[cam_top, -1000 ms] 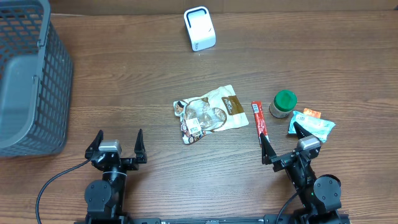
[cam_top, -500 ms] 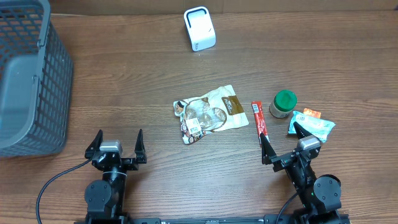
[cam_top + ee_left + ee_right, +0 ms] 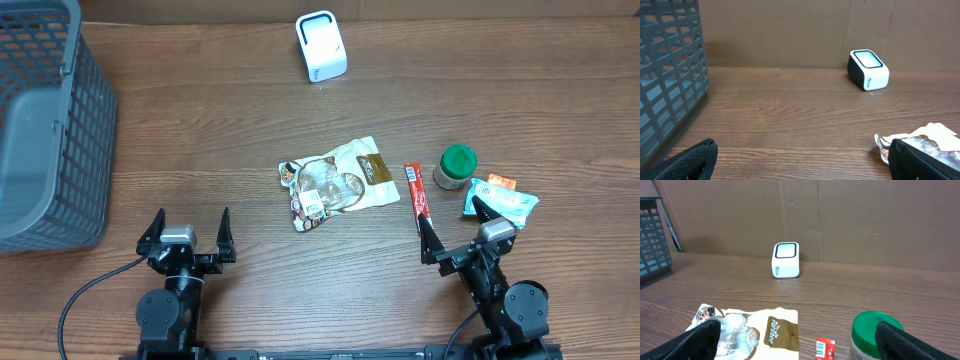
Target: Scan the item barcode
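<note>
Lying mid-table: pouch (image 3: 338,182) | beside it: red stick (image 3: 416,194), green-lidded jar (image 3: 456,166) | left: basket (image 3: 95,112)

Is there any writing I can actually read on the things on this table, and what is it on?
Nothing reads cleanly.
snack pouch: white script on its brown label, possibly "Purina", too blurred to be sure.
white scanner: small dark print on its side, too small to read.
red stick pack: white print, too small to read.
teal packet: unreadable.
</note>
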